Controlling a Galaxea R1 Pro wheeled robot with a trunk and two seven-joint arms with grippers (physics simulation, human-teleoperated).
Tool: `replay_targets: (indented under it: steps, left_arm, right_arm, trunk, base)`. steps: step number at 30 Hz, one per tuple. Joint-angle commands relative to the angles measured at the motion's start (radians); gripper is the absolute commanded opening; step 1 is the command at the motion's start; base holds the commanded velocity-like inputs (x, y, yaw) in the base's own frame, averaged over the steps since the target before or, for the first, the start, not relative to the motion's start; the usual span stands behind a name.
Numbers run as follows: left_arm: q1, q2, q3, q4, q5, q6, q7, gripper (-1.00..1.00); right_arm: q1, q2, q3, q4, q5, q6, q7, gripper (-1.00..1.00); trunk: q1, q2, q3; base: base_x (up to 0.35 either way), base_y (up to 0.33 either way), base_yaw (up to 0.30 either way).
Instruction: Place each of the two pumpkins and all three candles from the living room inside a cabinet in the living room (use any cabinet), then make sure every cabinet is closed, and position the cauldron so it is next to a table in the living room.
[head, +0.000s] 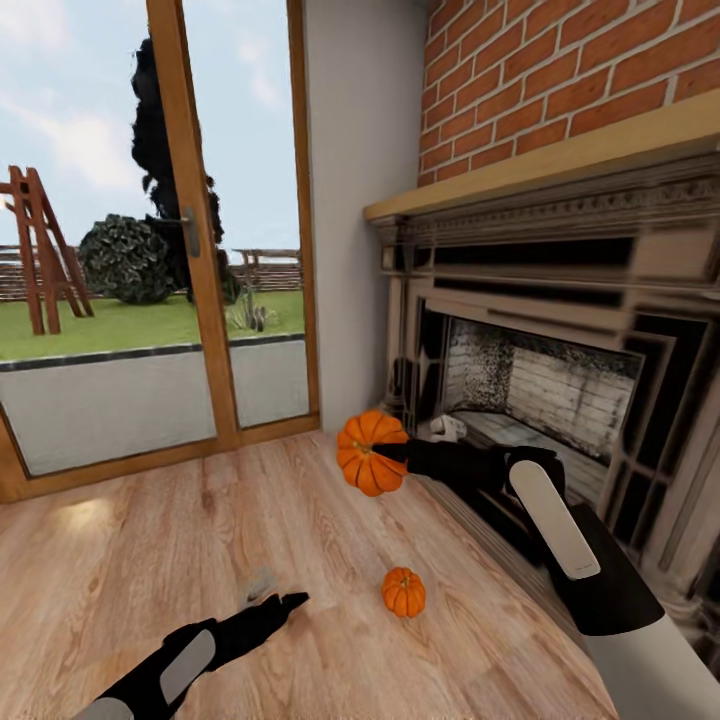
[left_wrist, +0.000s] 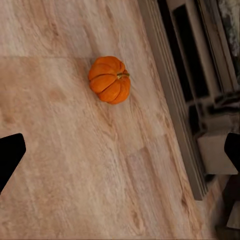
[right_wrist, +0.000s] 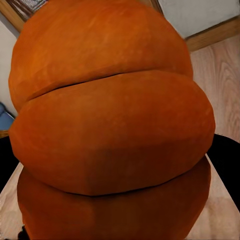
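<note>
Pumpkin (head: 371, 453), rigid and ribbed, sits clamped in right gripper (head: 392, 453) jaws; left gripper (head: 283, 603) jaws wide, empty, near second pumpkin (head: 403, 591).

Head view down over floor (head: 200, 560); wrist views nearer, each on a pumpkin (left_wrist: 109, 79).

floor: light wood planks (head: 150, 560) | glass door (head: 120, 250), daylight | brick wall (head: 560, 80) | fireplace (head: 540, 400)

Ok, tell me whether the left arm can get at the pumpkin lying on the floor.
Probably yes. The left pincer is open and empty, low over the wooden floor, and only bare boards separate it from the loose pumpkin. The right pincer, holding the other pumpkin, sits higher, out of the way.
</note>
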Motion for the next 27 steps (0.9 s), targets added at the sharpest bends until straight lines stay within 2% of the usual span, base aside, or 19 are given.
replay_targets:
  steps: [1,2,5,8,10,17,27]
  left_arm:
    - [-0.004,0.022,0.011,-0.013,0.015,0.026,-0.018,1.0]
    - [-0.009,0.052,0.041,-0.031,0.026,0.054,-0.046,1.0]
    - [-0.013,0.104,0.119,-0.059,0.042,0.088,-0.121,1.0]
    - [-0.016,0.123,0.144,-0.065,0.046,0.095,-0.147,1.0]
    - [-0.017,0.126,0.154,-0.068,0.048,0.098,-0.154,1.0]
    - [-0.018,0.124,0.158,-0.077,0.052,0.099,-0.157,1.0]
    - [-0.018,0.112,0.158,-0.101,0.051,0.098,-0.158,1.0]
  right_arm:
    - [-0.001,-0.001,0.002,-0.002,-0.012,0.001,-0.012,-1.0]
    - [-0.001,-0.001,0.002,-0.002,-0.012,0.001,-0.012,-1.0]
    - [-0.001,-0.001,0.002,-0.003,-0.012,0.001,-0.012,-1.0]
    - [-0.001,-0.001,0.002,-0.003,-0.012,-0.007,-0.012,-1.0]
    - [-0.001,-0.001,0.002,-0.003,-0.013,-0.029,-0.01,-1.0]
    - [-0.001,-0.001,0.001,-0.003,-0.016,-0.04,-0.009,-1.0]
    - [-0.001,0.0,0.004,-0.002,-0.017,-0.04,-0.009,-1.0]
  trunk:
    - [0.0,-0.001,-0.005]
    - [0.001,-0.001,-0.009]
    - [0.002,-0.002,-0.021]
    - [0.003,-0.002,-0.032]
    - [0.004,-0.003,-0.04]
    - [0.007,-0.005,-0.067]
    - [0.012,-0.007,-0.101]
  base:
    - [0.0,0.0,-0.003]
    - [0.0,0.0,-0.002]
    - [0.0,0.0,0.0]
    - [0.0,0.0,0.0]
    - [0.0,0.0,0.0]
    - [0.0,0.0,-0.037]
    - [0.0,0.0,-0.254]
